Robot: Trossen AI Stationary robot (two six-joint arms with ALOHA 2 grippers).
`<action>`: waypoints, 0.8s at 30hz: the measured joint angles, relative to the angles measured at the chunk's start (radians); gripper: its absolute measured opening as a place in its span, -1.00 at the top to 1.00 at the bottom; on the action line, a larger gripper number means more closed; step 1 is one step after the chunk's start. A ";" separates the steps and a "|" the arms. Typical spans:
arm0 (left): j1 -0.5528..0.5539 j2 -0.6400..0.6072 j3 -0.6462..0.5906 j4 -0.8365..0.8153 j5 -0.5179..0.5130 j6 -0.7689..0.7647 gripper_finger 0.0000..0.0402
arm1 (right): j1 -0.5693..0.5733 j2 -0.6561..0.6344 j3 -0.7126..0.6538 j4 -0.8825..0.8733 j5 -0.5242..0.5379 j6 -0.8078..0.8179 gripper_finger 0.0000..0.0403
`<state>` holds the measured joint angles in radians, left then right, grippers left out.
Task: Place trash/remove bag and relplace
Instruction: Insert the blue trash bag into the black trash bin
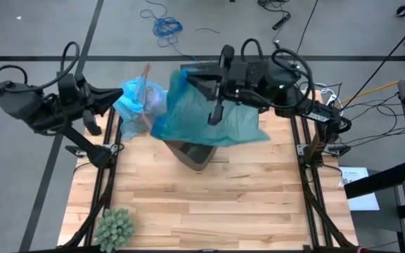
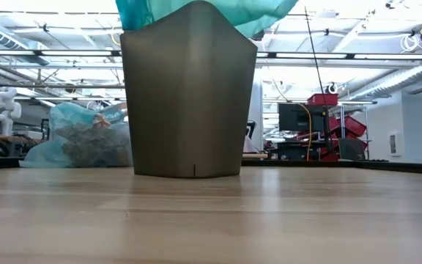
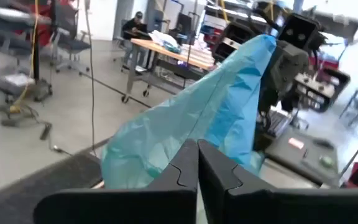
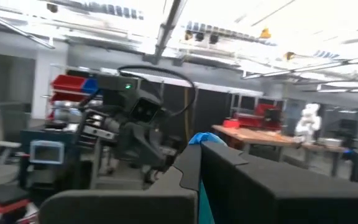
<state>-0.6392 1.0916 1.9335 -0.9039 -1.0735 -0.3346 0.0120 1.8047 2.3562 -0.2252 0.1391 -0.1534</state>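
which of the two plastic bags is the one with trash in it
The light blue bag, sitting on the table's far left edge by the left gripper; brown wads show through it. The darker teal bag is held up over the bin.

You have a light wooden plank table. A dark grey plastic bin stands upright near the middle of it. A light blue plastic bag full of brown paper lumps sits at the back left edge. A green spiky ball rests in the front left corner.
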 joint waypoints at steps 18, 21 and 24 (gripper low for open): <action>0.186 0.116 -0.004 -0.067 0.102 0.053 0.09 | -0.013 0.014 -0.001 -0.012 -0.119 0.056 1.00; 0.232 0.144 -0.005 -0.058 0.183 0.053 0.09 | -0.023 0.014 -0.001 -0.016 -0.120 0.060 1.00; 0.255 0.162 -0.006 -0.048 0.188 0.053 0.09 | -0.033 0.014 -0.001 -0.013 -0.120 0.060 1.00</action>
<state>-0.3844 1.2534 1.9278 -0.9524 -0.8851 -0.2813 -0.0214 1.8183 2.3554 -0.2380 0.0193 -0.0937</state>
